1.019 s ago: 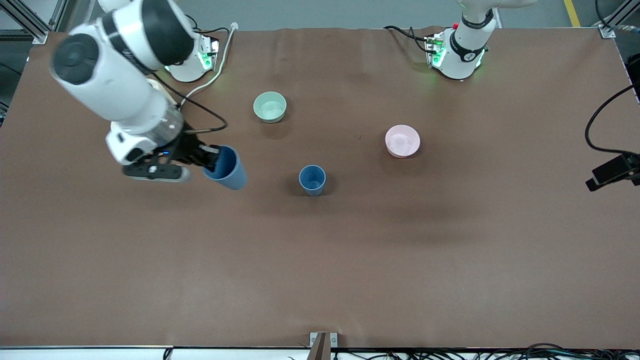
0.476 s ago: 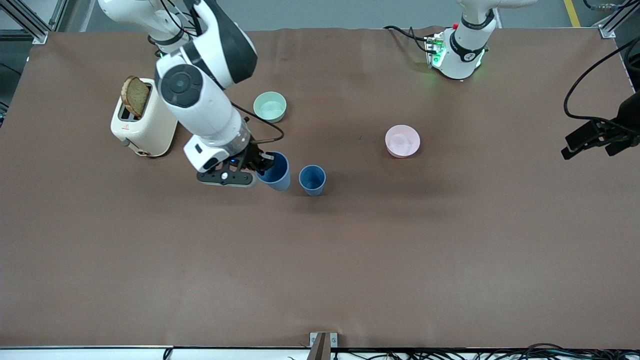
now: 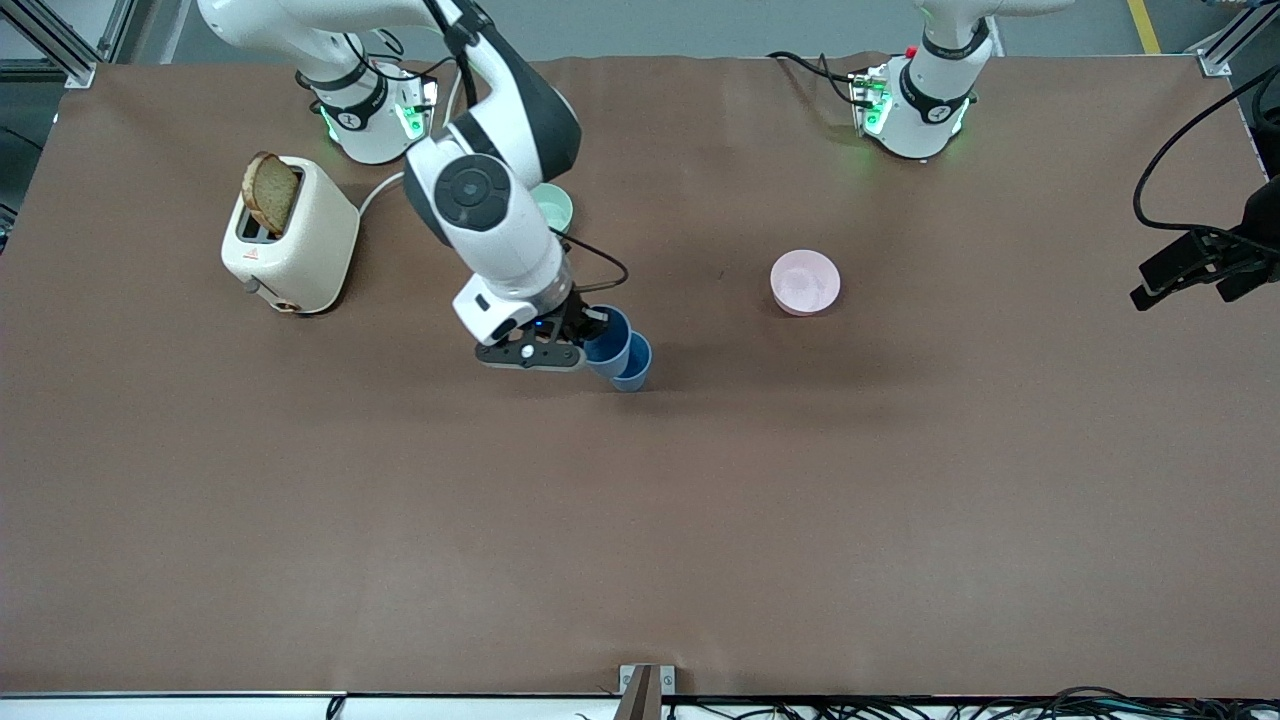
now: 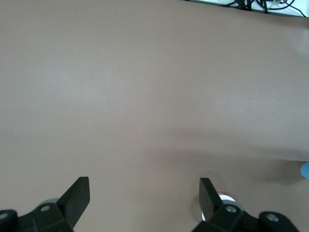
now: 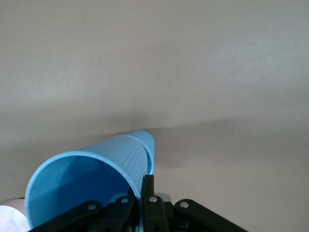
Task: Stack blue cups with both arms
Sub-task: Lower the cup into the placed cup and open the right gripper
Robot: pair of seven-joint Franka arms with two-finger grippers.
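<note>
Over the standing blue cup (image 3: 631, 371) on the tabletop (image 3: 800, 500), our right pincer (image 3: 590, 335) held the other blue cup (image 3: 606, 338) tight by its rim. Our left pincer (image 4: 144, 193) waited, spread wide. Next, we think, we needed to lower it in.

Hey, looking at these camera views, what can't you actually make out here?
- Front view: the mint-green bowl is mostly hidden by the right arm.
- Front view: the standing blue cup is partly covered by the held blue cup; seating depth unclear.
- Front view: the left gripper is cut off by the edge.
</note>
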